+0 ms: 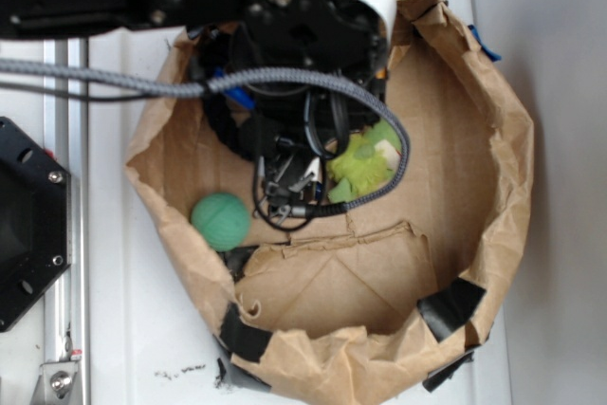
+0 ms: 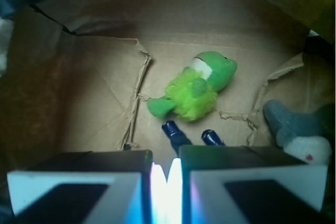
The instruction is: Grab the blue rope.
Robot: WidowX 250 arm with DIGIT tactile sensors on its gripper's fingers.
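Seemingly tool (image 2: 167, 177) pressed nearly together; blue rope (image 2: 176, 135) ends poke out just beyond fingertips.

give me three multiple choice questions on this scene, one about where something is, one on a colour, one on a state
1. In the wrist view, where do the two ends of the blue rope show?
A. just beyond the gripper, near the green plush toy
B. outside the paper bag
C. on top of the grey plush toy

2. What colour is the ball in the exterior view?
A. red
B. green
C. yellow

3. How do the gripper's fingers stand in the wrist view?
A. spread wide apart
B. nearly together with only a thin gap
C. clamped on the ball

Answers: 1 A, both dark blue ends poke out just past the fingers, below the green plush. 2 B, it is a green sphere at the bag's left. 3 B, only a narrow bright slit parts them.
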